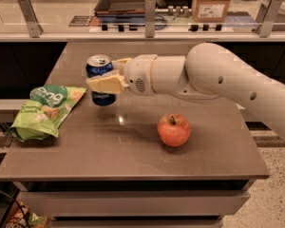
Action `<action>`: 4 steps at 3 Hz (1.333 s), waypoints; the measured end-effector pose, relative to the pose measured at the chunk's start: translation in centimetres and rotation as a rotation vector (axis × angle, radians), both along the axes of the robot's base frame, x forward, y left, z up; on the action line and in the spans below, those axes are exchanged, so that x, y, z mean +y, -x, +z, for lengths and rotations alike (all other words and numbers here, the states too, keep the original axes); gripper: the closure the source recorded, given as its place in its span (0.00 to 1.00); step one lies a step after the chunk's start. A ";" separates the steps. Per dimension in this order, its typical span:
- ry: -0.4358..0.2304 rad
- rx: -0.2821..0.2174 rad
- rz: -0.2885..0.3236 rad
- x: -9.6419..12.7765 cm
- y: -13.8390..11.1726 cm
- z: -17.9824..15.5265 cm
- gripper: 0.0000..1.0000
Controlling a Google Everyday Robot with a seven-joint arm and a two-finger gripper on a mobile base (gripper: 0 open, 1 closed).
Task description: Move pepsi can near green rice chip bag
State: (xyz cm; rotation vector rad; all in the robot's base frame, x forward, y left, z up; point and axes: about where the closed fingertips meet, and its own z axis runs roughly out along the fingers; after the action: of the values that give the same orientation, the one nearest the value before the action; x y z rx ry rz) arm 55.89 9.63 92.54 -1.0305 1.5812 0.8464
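The pepsi can (100, 66) is dark blue with a silver top. It hangs upright a little above the table, left of centre. My gripper (106, 79) is shut on the can, its cream fingers (104, 84) crossing the can's front, with the white arm reaching in from the right. The green rice chip bag (43, 110) lies flat at the table's left edge, just left of the can and slightly nearer the front.
A red-orange apple (173, 129) sits on the brown table (133, 156) right of centre, below the arm. A railing with metal posts (150, 9) runs along the back, with a cardboard box (213, 3) and a dark tray (126, 0) behind it.
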 end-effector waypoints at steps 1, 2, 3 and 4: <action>0.003 -0.014 -0.007 2.4 2.3 -1.0 1.00; 0.024 -0.039 -0.030 4.5 4.0 -2.6 1.00; 0.044 -0.053 -0.076 5.1 4.8 -4.7 1.00; 0.053 -0.057 -0.099 5.1 5.0 -5.5 0.84</action>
State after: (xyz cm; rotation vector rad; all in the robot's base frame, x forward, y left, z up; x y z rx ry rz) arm 50.90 14.72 87.07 -0.9961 1.5996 0.7052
